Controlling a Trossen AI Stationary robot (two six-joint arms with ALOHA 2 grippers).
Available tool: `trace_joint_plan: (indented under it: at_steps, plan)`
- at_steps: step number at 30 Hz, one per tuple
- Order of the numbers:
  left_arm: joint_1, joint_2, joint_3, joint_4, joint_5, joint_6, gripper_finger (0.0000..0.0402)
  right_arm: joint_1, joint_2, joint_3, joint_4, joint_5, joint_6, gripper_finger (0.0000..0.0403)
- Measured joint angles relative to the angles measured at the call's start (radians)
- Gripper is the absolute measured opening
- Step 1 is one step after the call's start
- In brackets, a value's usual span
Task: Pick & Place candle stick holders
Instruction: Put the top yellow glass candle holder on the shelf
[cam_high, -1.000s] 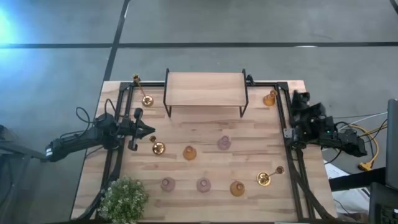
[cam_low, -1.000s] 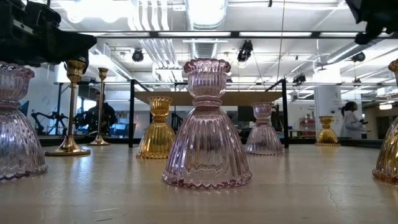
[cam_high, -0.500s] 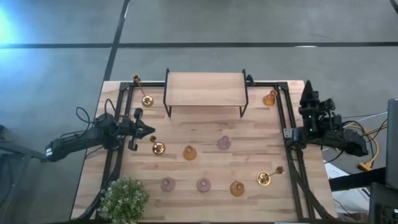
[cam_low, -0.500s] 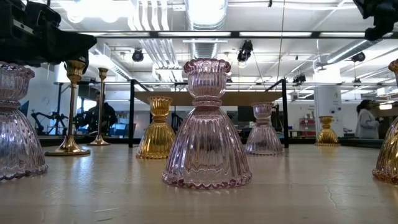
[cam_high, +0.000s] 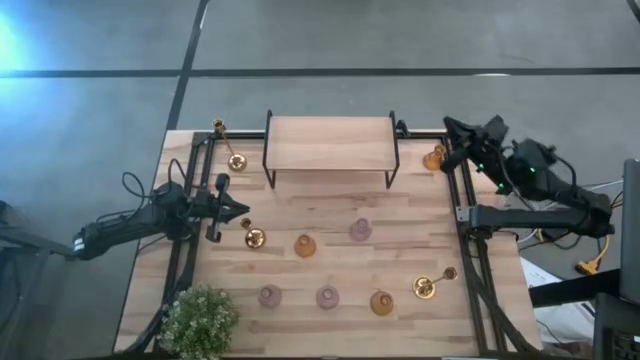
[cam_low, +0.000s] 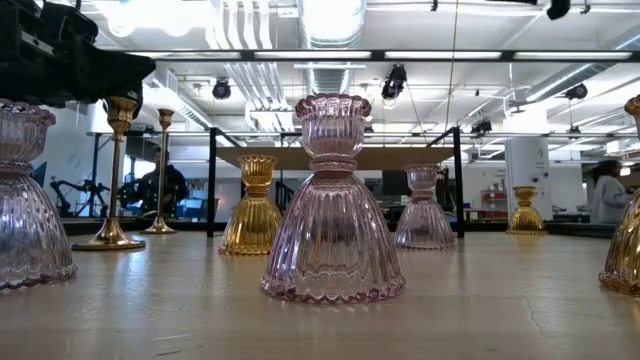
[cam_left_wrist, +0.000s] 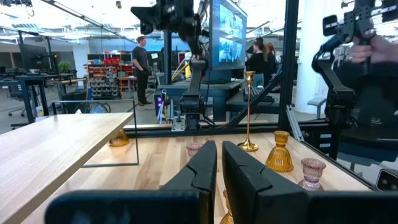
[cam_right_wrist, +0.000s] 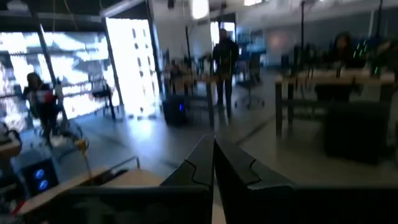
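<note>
Shut, right jaws (cam_high: 449, 126) hover by back-right amber holder (cam_high: 433, 158); left arm idle.

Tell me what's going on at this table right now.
A two-armed robot is set up to sort candle stick holders, and neither arm holds one. The right gripper, jaws shut and empty, is up at the far right corner near an amber holder. The left gripper waits with its jaws shut beside a gold holder. The other gold, amber and pink holders stand spread over the table, in front of a small wooden shelf, with a leafy plant at the near left corner.
</note>
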Motion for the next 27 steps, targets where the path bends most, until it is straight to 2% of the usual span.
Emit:
trace_joint_plan:
  at_steps: [6,11,14,16,21,27]
  plan:
    - [0.0,0.0,0.0,0.0,0.0,0.0,0.003,0.0,0.198,0.332,-0.53,0.009,0.213,0.0008]
    - [0.0,0.0,0.0,0.0,0.0,0.0,0.003,0.0,0.338,0.584,-1.07,-0.014,0.554,0.0008]
    - [0.0,0.0,0.0,0.0,0.0,0.0,0.003,0.0,0.408,0.672,-1.296,-0.047,0.694,0.0008]
    - [0.0,0.0,0.0,0.0,0.0,0.0,0.003,0.0,0.45,0.705,-1.351,-0.067,0.738,0.0008]
    - [0.0,0.0,0.0,0.0,0.0,0.0,0.003,0.0,0.513,0.714,-1.344,-0.154,0.704,0.0008]
    - [0.0,0.0,0.0,0.0,0.0,0.0,0.003,-0.037,0.532,0.653,-1.346,-0.181,0.643,0.0008]
